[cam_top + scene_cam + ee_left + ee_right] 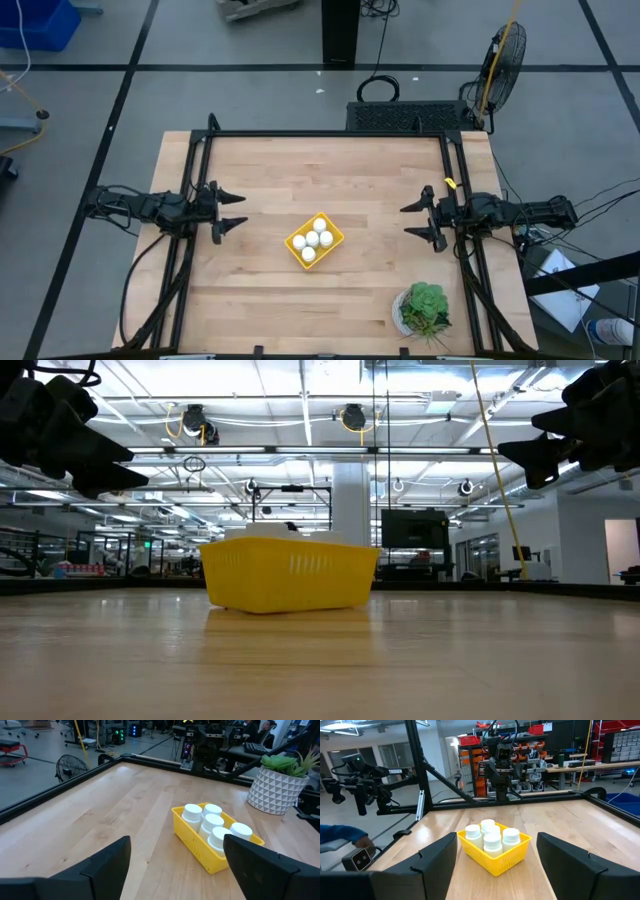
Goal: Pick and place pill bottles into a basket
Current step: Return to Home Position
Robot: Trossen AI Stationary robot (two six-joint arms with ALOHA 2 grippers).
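Five white pill bottles [313,240] stand packed upright in the yellow basket [192,842] at the middle of the wooden table [300,170], so nothing seems left to pick; left gripper [241,210] and right gripper [405,221] hover empty, jaws spread wide, at opposite edges

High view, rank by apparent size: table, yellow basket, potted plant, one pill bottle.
Largest to smallest:
1. table
2. yellow basket and potted plant: about alike, so tied
3. pill bottle, clearly smallest
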